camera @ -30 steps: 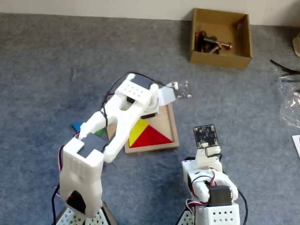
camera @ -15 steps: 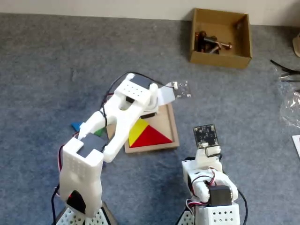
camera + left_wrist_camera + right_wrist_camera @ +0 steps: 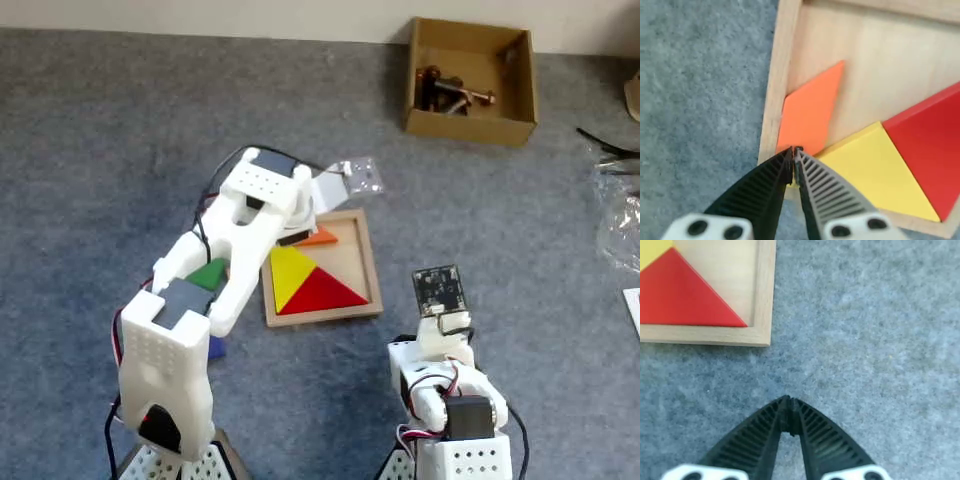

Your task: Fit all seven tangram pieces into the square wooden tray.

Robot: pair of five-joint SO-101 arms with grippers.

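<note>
Tightly pressed together are the fingers (image 3: pixel 765 185) of the left gripper (image 3: pixel 794 150), tips at the orange piece (image 3: pixel 810 112), which is laid against the left wall of the wooden tray (image 3: pixel 777 75) beside the yellow triangle (image 3: pixel 875 175) and red triangle (image 3: pixel 935 145). The right gripper (image 3: pixel 789 402) is closed too, over carpet (image 3: pixel 865 340) near the tray's near right corner.

A: How many tangram shapes can you count?
B: 5: 1 orange piece (image 3: pixel 318 238), 1 yellow piece (image 3: pixel 285 275), 1 red piece (image 3: pixel 326 292), 1 green piece (image 3: pixel 210 273), 1 blue piece (image 3: pixel 216 347).
A: And the rest?
B: 1 tray (image 3: pixel 372 262), 1 cardboard box (image 3: pixel 465 128), 2 arms: left arm (image 3: pixel 165 360), right arm (image 3: pixel 460 455).
</note>
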